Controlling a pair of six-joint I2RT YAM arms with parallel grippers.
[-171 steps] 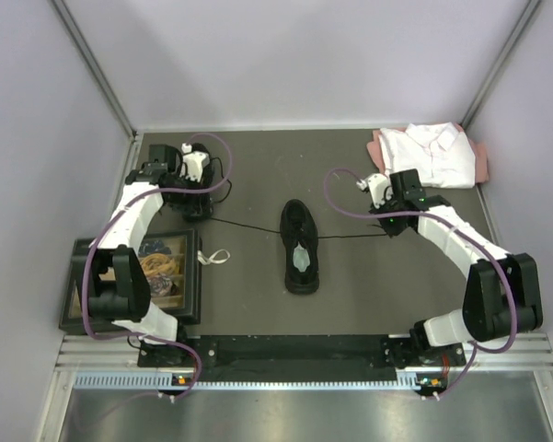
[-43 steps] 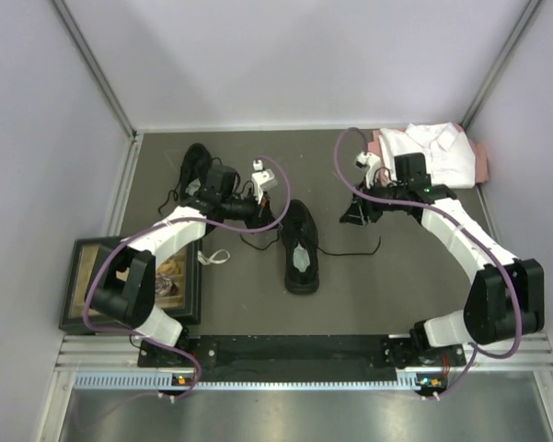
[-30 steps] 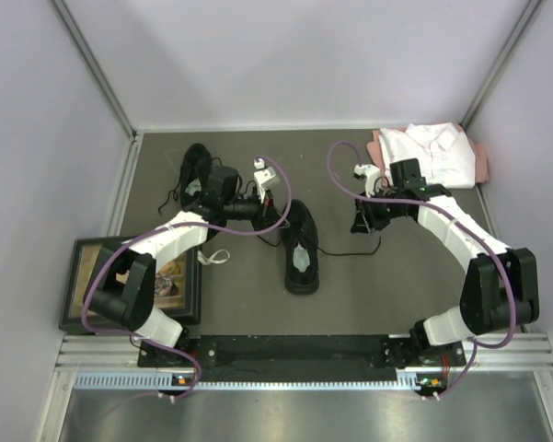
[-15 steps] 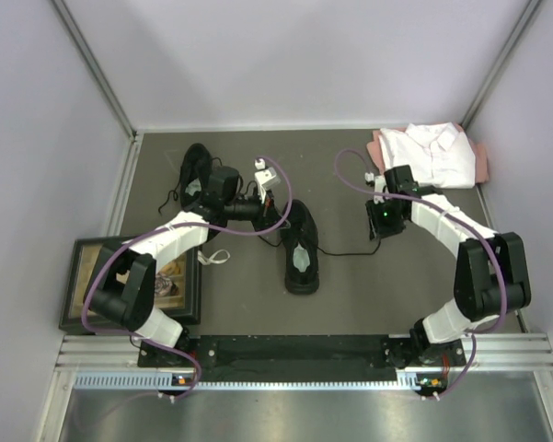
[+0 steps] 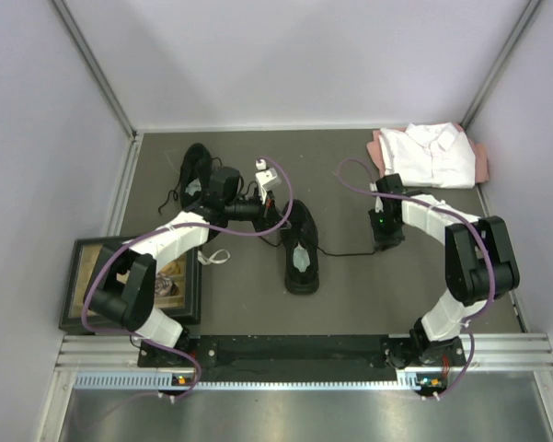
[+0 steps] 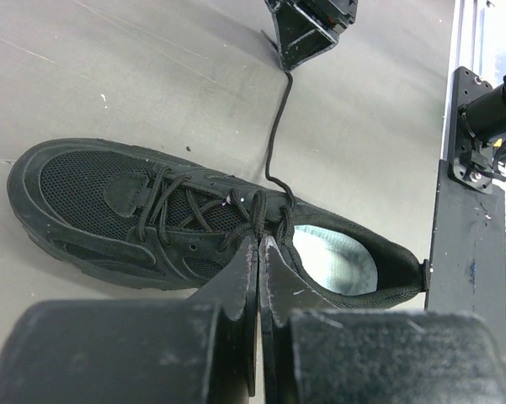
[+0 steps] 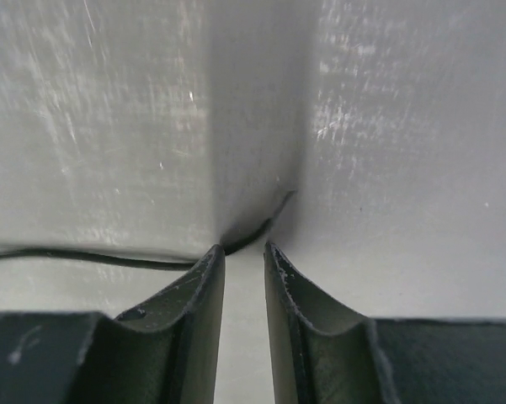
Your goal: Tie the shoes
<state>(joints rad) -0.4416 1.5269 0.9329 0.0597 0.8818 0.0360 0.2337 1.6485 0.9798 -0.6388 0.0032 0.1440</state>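
One black shoe [image 5: 300,247] with a pale grey insole lies mid-table, toe to the back; it also shows in the left wrist view [image 6: 160,215]. The second black shoe [image 5: 195,170] lies at the back left. My left gripper [image 5: 278,217] is shut, its tips [image 6: 258,238] resting at the laced throat of the middle shoe; a black lace shows between the jaws. A thin black lace [image 5: 345,252] runs right from this shoe to my right gripper [image 5: 384,241]. The right gripper [image 7: 242,246] points down at the table, jaws narrowly open, the lace [image 7: 109,258] lying just beyond its tips.
A folded white shirt [image 5: 432,152] on a pink cloth lies at the back right. A dark framed box [image 5: 133,285] sits at the near left, with a small white strip [image 5: 216,257] beside it. Walls close in the left, back and right.
The left gripper came in from holding a lace taut out to the side. In the last second the right gripper swung nearer and dropped onto the loose lace; the left stayed at the shoe.
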